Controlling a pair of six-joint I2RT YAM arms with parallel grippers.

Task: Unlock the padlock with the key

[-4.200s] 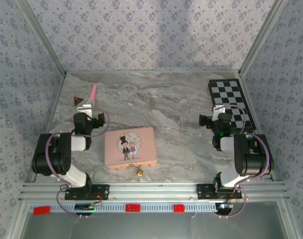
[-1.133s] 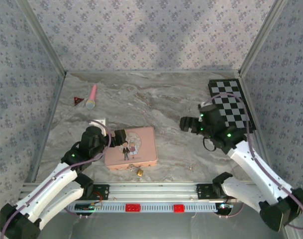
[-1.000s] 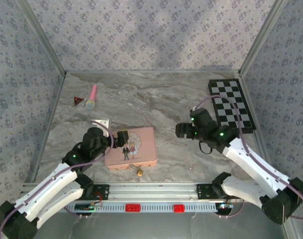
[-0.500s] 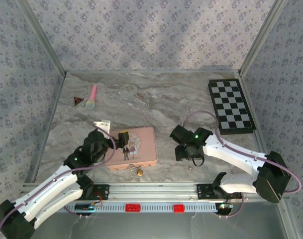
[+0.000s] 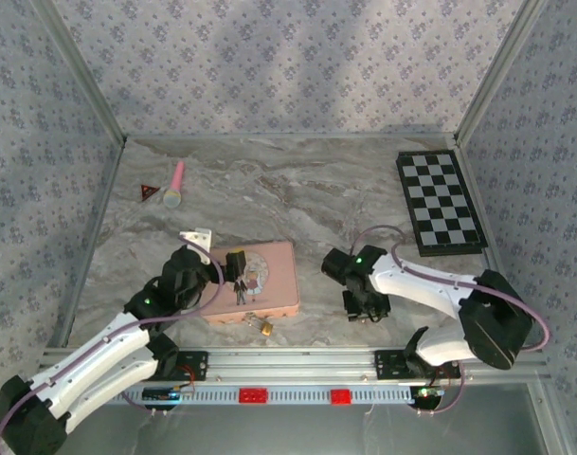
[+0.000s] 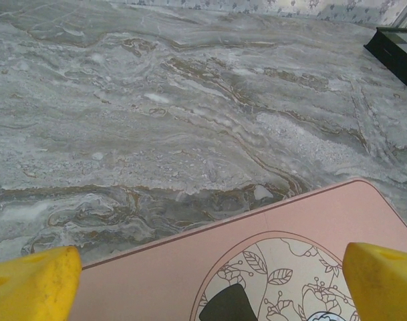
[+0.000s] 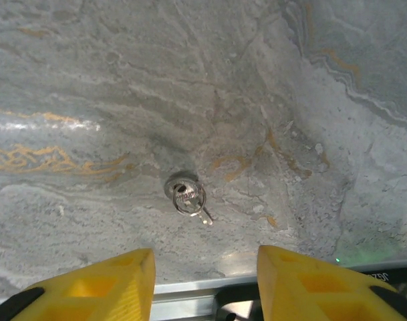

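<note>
The grey marbled table (image 5: 297, 180) is seen walled on three sides by patterned panels (image 5: 269, 66). A black-and-white checkerboard (image 5: 440, 201) is laid at its far right. A pink tin (image 5: 279, 284) with a cartoon couple on its lid is set near the front, left of centre. The left gripper (image 5: 236, 267) is held over the tin's left part, its yellow fingers (image 6: 36, 284) spread wide with nothing between them. The right gripper (image 5: 364, 308) is pointed down at the table right of the tin, its fingers (image 7: 109, 284) parted and nothing pinched. The padlock (image 5: 266, 328) is found on the table just in front of the tin's near edge; whether it touches the tin cannot be told. The key (image 7: 188, 198), small and silvery, is seen lying flat on the marble just beyond the right fingertips, untouched.
</note>
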